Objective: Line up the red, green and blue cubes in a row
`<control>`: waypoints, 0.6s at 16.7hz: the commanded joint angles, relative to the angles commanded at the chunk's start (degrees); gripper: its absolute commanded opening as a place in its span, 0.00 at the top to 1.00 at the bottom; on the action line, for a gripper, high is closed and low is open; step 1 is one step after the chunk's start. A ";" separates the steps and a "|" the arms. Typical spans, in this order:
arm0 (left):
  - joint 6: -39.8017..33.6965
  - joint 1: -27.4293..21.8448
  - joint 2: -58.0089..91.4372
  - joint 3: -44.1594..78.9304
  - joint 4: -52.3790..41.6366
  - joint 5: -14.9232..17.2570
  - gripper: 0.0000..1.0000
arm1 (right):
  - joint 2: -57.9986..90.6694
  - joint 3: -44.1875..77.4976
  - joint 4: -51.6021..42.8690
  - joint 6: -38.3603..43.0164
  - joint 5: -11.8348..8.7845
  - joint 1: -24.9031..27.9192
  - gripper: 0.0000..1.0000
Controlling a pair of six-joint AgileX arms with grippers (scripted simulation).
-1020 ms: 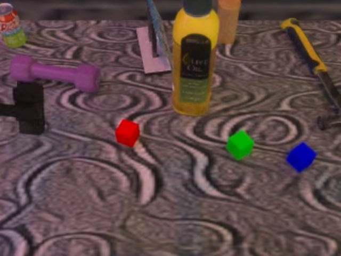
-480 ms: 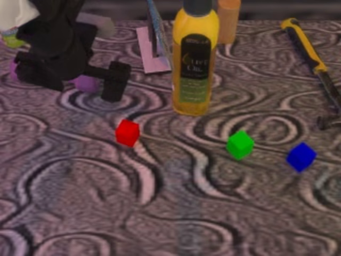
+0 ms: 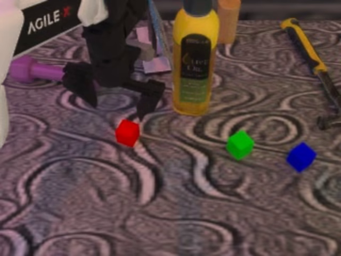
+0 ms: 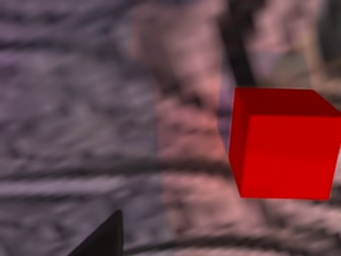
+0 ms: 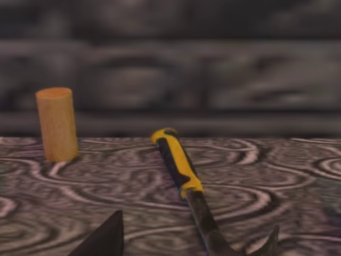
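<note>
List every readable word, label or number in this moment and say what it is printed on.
"AGILE X": on the white casing of the left arm, above the open left pincer.
Yellow bottle: dark label with pale lettering, too blurred to read.
Red cube, green cube, blue cube: no markings.

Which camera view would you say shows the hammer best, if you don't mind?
The right wrist view: the hammer lies close, handle and claw head visible. The top view shows it cropped at the table's right edge. The left wrist view misses it.

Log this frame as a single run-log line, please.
left hand: open, above and behind red cube, not touching | green cube, blue cube: untouched on table | right hand: not in top view
</note>
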 joint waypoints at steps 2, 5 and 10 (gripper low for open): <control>-0.01 -0.13 0.57 0.60 -0.31 -0.01 0.00 | 0.00 0.00 0.00 0.00 0.00 0.00 0.00; -0.01 -0.13 0.57 0.60 -0.31 -0.01 0.00 | 0.00 0.00 0.00 0.00 0.00 0.00 0.00; 0.17 0.02 1.71 -2.69 3.97 0.00 0.00 | 0.00 0.00 0.00 0.00 0.00 0.00 0.00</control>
